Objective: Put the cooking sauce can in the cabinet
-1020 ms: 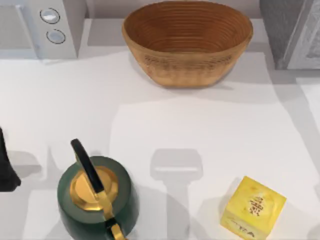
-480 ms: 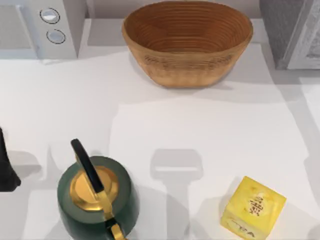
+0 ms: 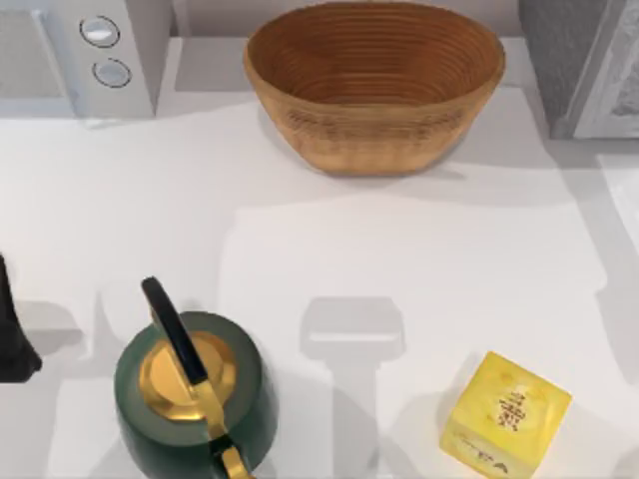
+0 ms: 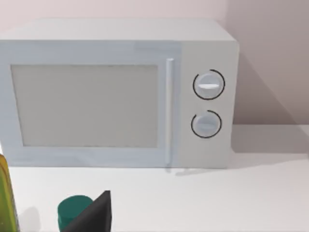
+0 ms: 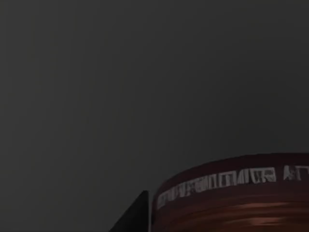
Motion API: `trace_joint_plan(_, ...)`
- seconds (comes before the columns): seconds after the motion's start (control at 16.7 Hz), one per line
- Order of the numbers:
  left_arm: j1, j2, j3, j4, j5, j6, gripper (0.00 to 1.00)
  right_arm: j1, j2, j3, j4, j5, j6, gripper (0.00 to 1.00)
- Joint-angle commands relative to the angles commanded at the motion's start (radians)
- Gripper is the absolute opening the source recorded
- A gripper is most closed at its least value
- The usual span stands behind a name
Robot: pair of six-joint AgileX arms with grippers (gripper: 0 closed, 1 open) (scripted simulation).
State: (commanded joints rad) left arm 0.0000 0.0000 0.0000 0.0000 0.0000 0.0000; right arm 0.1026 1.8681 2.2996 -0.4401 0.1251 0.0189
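Right wrist view was dark. Against a dim grey backdrop the can (image 5: 231,195) sat close under the camera, its maroon rim and a band of pale lettering showing. One dark fingertip (image 5: 135,215) of the right gripper stood just beside the can's wall. Could not tell whether the fingers gripped the can or stood off it.

From above, the cabinet (image 3: 584,65) stood at the table's (image 3: 329,249) far right corner, grey speckled side and pale framed door showing. A woven basket (image 3: 374,85) sat at the far middle, a microwave (image 3: 85,55) at far left. Near edge: green kettle (image 3: 190,394) with gold lid toward the left, yellow box (image 3: 504,414) toward the right, well apart.

Left arm (image 3: 12,329) parked at the left edge. Its wrist view faced the microwave's door and two knobs; its grip state could not be told.
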Motion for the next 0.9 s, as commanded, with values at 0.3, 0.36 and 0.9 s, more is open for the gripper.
trace_joint_plan(0.3, 0.0, 0.0, 0.0, 0.0, 0.0, 0.0, 1.0, 0.0, 0.0, 0.0, 0.0, 0.0, 0.0, 0.15)
trace_joint_plan(0.36, 0.0, 0.0, 0.0, 0.0, 0.0, 0.0, 1.0, 0.0, 0.0, 0.0, 0.0, 0.0, 0.0, 0.23)
trace_joint_plan(0.9, 0.0, 0.0, 0.0, 0.0, 0.0, 0.0, 1.0, 0.0, 0.0, 0.0, 0.0, 0.0, 0.0, 0.9)
